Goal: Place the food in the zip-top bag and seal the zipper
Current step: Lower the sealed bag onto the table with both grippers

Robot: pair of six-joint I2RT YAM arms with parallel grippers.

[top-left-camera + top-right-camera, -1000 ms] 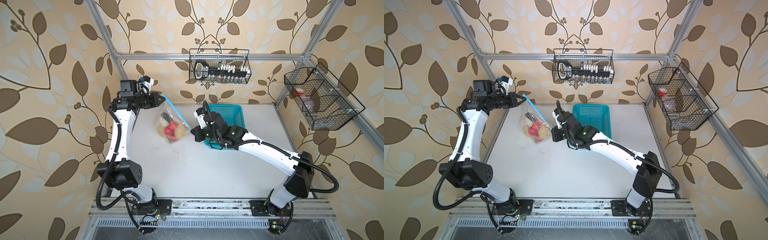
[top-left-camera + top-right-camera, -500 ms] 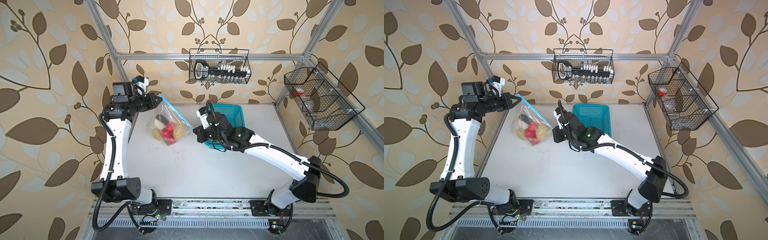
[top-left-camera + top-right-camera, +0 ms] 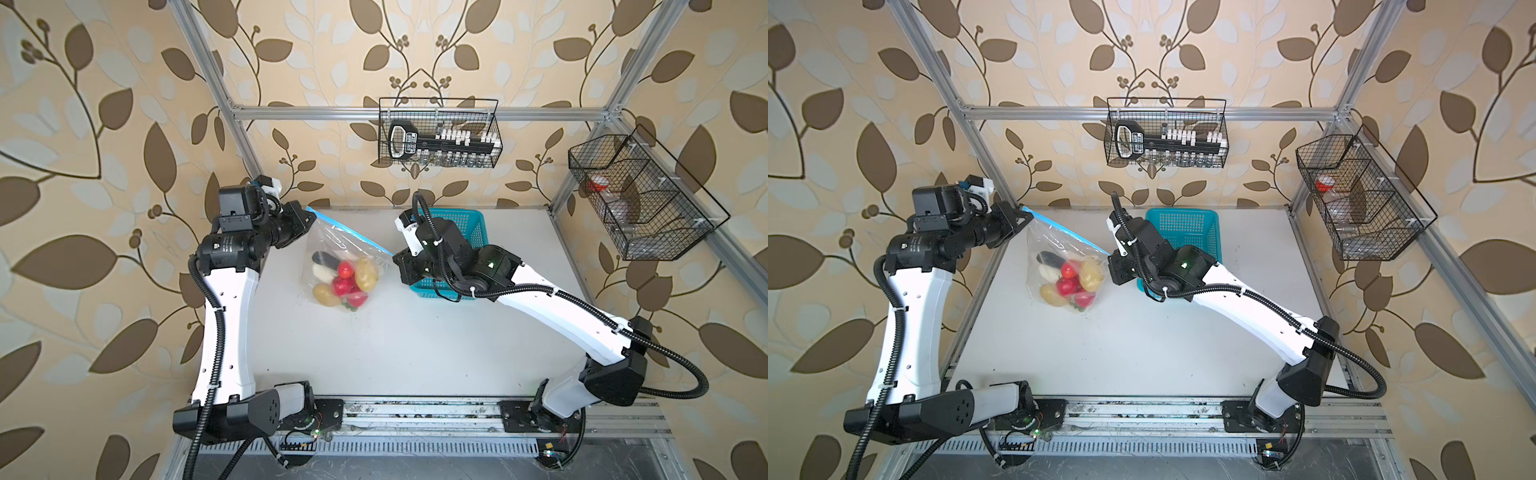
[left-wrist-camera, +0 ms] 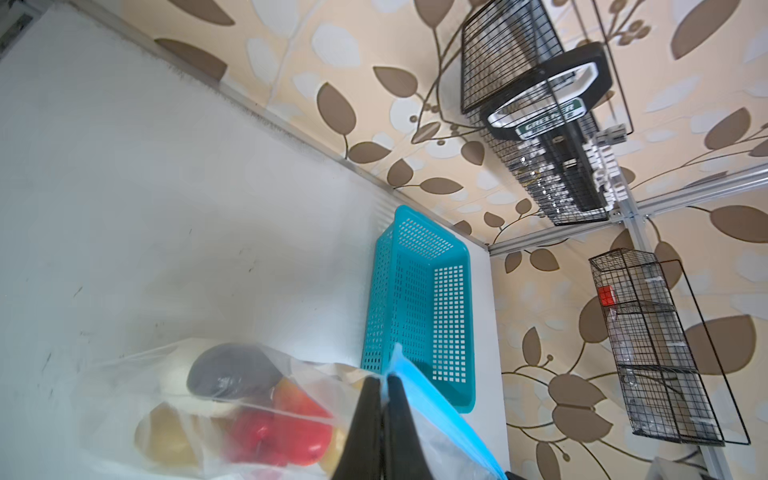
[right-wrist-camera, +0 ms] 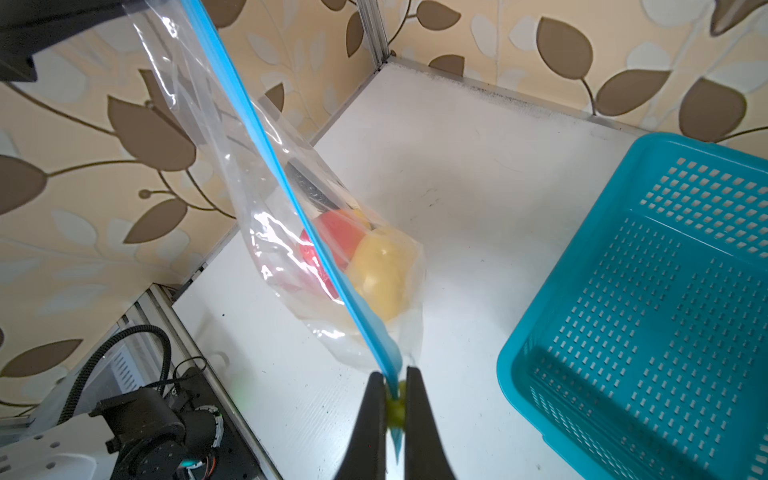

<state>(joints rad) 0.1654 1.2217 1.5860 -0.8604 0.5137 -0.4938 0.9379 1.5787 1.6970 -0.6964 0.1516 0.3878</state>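
Overhead, the zip-top bag (image 3: 330,243) hangs stretched between the two arms, above the left rear part of the white table (image 3: 415,340).

The left gripper (image 3: 309,217) has its jaws pressed together on the bag's corner at one end of the zipper (image 3: 353,233). In the left wrist view, its black fingers (image 4: 365,415) pinch both clear plastic and blue strip.

The right gripper (image 3: 395,259) has its jaws closed on the opposite end of the zipper. In the right wrist view, the small yellow slider tab (image 5: 395,405) sits clamped between the fingers (image 5: 419,415).

In both top views the zipper runs as one taut, straight blue line from gripper to gripper.

The food (image 3: 345,280) is gathered in the sagging belly of the bag below the strip:
- a dark eggplant (image 3: 324,259)
- a white vegetable (image 3: 322,272)
- red fruits (image 3: 344,270)
- two tan potatoes (image 3: 365,274)

The bag's bottom appears to hang clear of the table, though the top views do not settle this.

A turquoise basket (image 3: 471,224) stands on the table just behind the right gripper, partly covered by that arm. Two black wire racks (image 3: 440,133) hang on the walls.
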